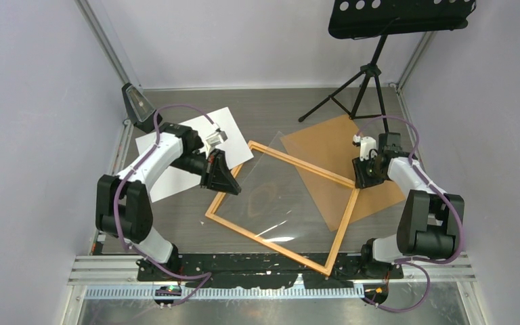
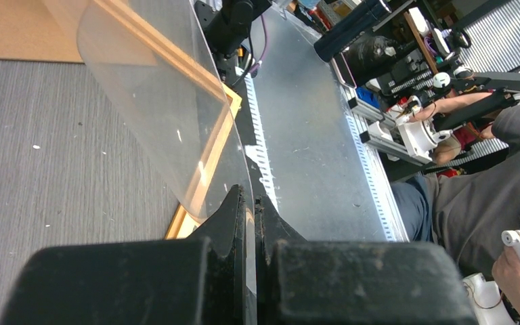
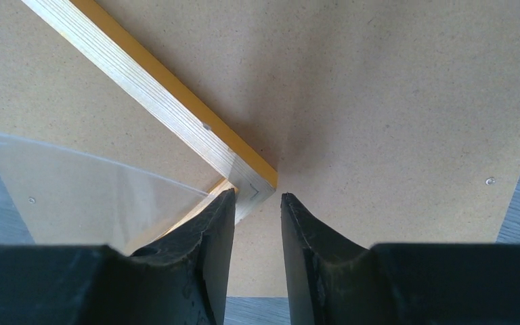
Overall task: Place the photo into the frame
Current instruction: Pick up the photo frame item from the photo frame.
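Note:
The orange frame point(image 1: 344, 218) lies flat mid-table. The photo point(image 1: 169, 181) lies white side up at the left rear, partly under my left arm. My left gripper point(image 1: 218, 177) is at the frame's left corner, shut on the edge of a clear sheet point(image 2: 156, 101) that bows up over the frame point(image 2: 203, 176). My right gripper point(image 1: 364, 177) hovers at the frame's right corner. In the right wrist view its jaws point(image 3: 257, 196) stand apart, the frame's corner point(image 3: 254, 186) just ahead of the tips, nothing gripped.
A brown backing board point(image 1: 325, 152) lies under the frame's right corner and fills the right wrist view point(image 3: 393, 101). A black music stand point(image 1: 372, 68) rises at the right rear. Purple walls close in both sides. A metal rail runs along the near edge.

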Tool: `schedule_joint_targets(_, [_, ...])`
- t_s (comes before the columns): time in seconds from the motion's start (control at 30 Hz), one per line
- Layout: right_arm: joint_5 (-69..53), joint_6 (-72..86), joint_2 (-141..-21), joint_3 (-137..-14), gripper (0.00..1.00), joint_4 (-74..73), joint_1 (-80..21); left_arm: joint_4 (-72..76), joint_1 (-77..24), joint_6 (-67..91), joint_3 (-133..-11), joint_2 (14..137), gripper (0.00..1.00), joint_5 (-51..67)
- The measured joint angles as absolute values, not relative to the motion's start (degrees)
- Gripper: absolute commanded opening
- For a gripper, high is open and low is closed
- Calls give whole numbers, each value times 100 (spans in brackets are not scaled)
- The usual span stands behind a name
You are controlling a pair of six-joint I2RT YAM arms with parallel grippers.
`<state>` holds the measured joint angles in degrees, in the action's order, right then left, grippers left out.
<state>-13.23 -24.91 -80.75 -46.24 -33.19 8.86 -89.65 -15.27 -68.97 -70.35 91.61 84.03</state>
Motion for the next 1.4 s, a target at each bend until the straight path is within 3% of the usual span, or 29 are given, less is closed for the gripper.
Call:
schedule_joint_targets(0.93, [-1389,-2333,-8176,-4665,30,-3286,952,-8967,-1623,-6733,-7102,9258,0,8661])
schedule_joint_targets(1.4, [-1389,-2252,-8204,-4683,28,-3277,954,-8965,-1708,-6388,-7146,8698,0,8783])
